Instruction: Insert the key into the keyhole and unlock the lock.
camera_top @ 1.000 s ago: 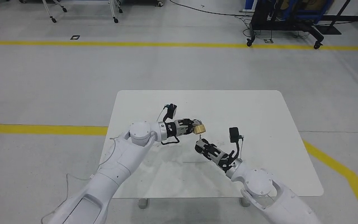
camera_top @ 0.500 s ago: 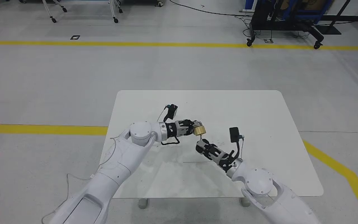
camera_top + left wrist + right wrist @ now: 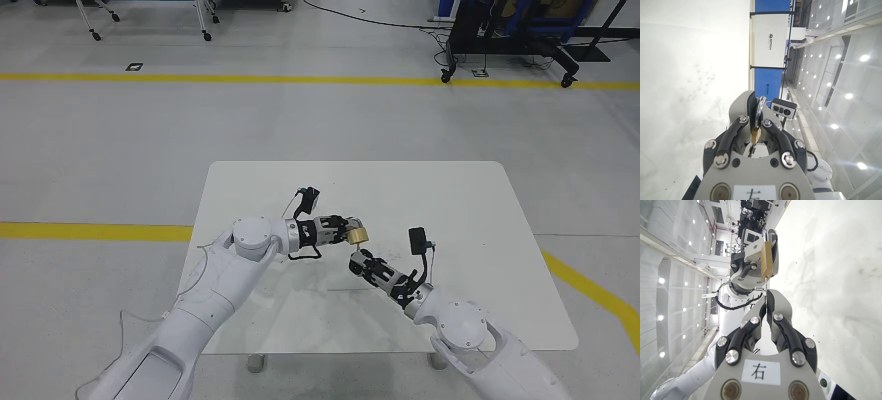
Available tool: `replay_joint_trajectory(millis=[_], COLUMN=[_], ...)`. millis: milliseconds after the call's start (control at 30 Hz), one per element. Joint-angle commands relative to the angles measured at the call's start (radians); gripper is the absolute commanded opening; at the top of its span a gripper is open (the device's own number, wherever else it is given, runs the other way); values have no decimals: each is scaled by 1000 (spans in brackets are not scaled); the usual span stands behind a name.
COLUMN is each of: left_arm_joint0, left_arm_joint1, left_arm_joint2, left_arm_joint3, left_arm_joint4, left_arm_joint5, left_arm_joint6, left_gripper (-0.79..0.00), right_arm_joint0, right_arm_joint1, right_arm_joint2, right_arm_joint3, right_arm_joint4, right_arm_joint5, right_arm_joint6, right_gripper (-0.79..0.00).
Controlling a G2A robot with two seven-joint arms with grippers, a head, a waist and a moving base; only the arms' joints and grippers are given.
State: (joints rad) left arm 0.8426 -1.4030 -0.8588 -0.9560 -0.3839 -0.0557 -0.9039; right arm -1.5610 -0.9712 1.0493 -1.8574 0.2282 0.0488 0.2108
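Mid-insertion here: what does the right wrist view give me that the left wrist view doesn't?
Right wrist view: the key pinched in the right gripper, its blade meeting the keyhole end of the lock; depth unclear. Left wrist view: the shackle close up, clamped in the left gripper. Both: the brass lock held by the left gripper over the white table.

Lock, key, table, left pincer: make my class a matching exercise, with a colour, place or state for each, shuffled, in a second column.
Column one
1 lock
2 key
3 table
4 left pincer

Column two
A white, beneath both arms
B shut on the shackle
C brass, held off the table
D thin blade in the right pincer, tip at the lock's end

Pairs: 1-C, 2-D, 3-A, 4-B.
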Motion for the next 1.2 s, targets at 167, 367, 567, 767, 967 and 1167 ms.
replay_joint_trajectory(millis=[167,367,567,767,967,1167], left_arm_joint0=[2,3,3,3,8,13], left_arm_joint1=[0,-1,-3,-5,-6,-7], left_arm_joint2=[-1,-2,-4,-10,-28,-42], left_arm_joint3=[-2,-4,0,4,6,8], left_arm_joint4=[9,13,4,-14,-41,-55], left_arm_joint5=[-4,-3,1,2,4,12], left_arm_joint6=[-16,-28,-42,-40,-16,21], left_gripper=[-785,-785,-785,-785,-785,-785], right_arm_joint0=[-6,-13,-13,0,-22,-26], right_arm_joint1=[-5,-11,-18,-26,-33,-34], right_arm_joint2=[13,25,32,30,49,49], right_arm_joint3=[-2,-5,-11,-4,-3,-5], right_arm_joint4=[-5,-3,-4,14,19,15], right_arm_joint5=[-3,7,27,31,-31,-35], right_arm_joint6=[20,2,-15,6,-47,-56], right_gripper=[-785,-785,-785,-308,0,0])
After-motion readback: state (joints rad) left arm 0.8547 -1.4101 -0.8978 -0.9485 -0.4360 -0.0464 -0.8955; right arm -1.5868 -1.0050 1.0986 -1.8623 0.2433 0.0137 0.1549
